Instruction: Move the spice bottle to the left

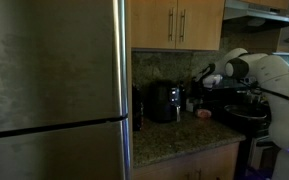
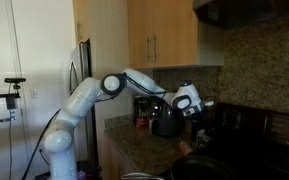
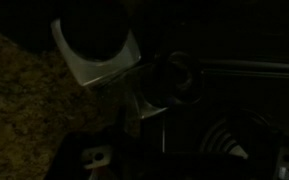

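One gripper (image 2: pixel 191 106) near one black appliance (image 1: pixel 164 101) (dimly lit).

**Fridge** (image 1: pixel 54 80): brushed grey steel with dull streaked reflections.
**Cabinets** (image 1: pixel 179 22): light honey wood with silver handles.
**Countertop** (image 1: pixel 179 142): granite speckled brown and tan. In the wrist view it shows tan flecks on a dark ground.
**Backsplash** (image 2: pixel 254 55): the same mottled brown pattern.
**Arm** (image 2: pixel 79 105): white links and black joints.
**Appliance** (image 1: pixel 164 102): glossy black.
**Stove** (image 1: pixel 246 115): black.
**Bottle** (image 3: pixel 94 50), wrist view: pale grey body and black cap.
**Wall** (image 2: pixel 34 40): plain white.
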